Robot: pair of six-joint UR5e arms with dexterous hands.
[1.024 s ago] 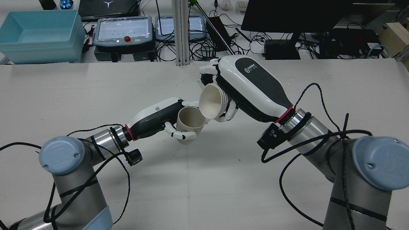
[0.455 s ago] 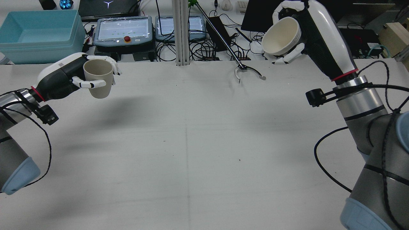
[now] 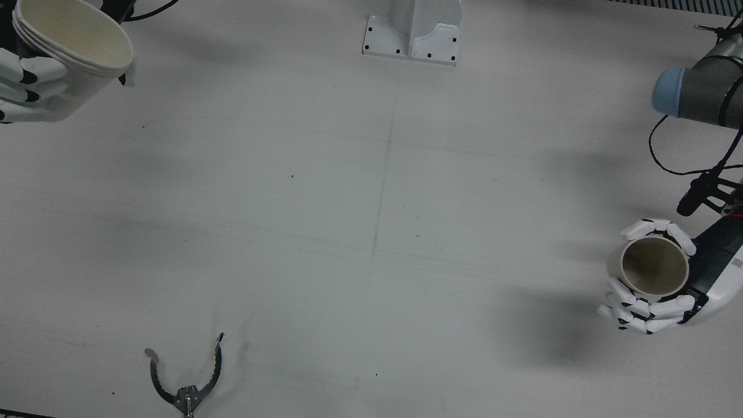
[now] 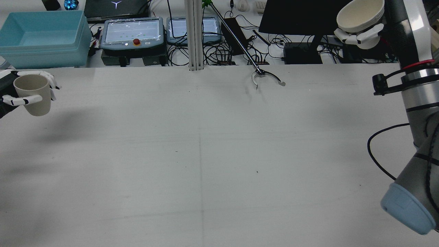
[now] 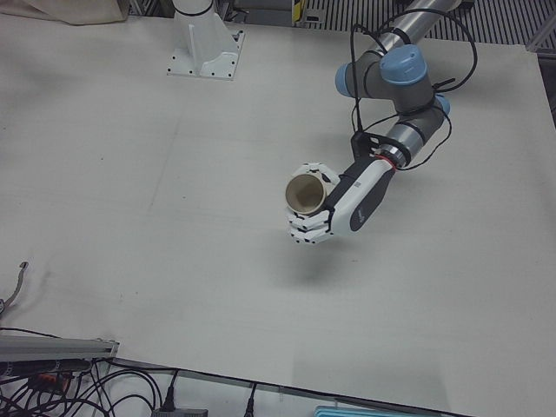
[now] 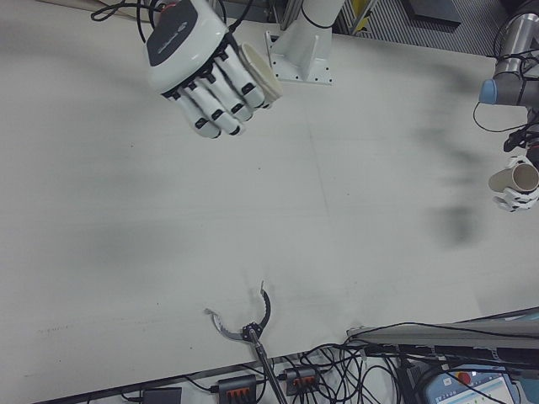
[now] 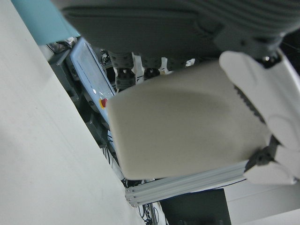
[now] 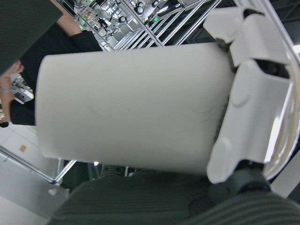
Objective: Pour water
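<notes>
My left hand [image 4: 20,99] is shut on an upright beige cup [image 4: 32,94], held above the table at the far left of the rear view. The front view shows this hand [image 3: 650,310] and the cup's empty inside [image 3: 655,267]; so does the left-front view [image 5: 306,193]. My right hand [image 4: 363,34] is shut on a white paper cup [image 4: 360,15], held high at the far right with its mouth up. That cup shows in the front view [image 3: 69,35] and fills the right hand view [image 8: 126,108]. The two cups are far apart.
A metal grabber tool [image 4: 265,77] reaches onto the table's far edge, and also shows in the front view [image 3: 186,377]. Behind the table stand a blue bin [image 4: 41,37], control pendants [image 4: 133,34], cables and a monitor [image 4: 301,17]. A white post base [image 3: 412,29] sits between the arms.
A second ago the white cup was tipped over the beige cup at the table's middle. Both arms have since swung far apart; the right hand rose and turned its cup mouth-up.
</notes>
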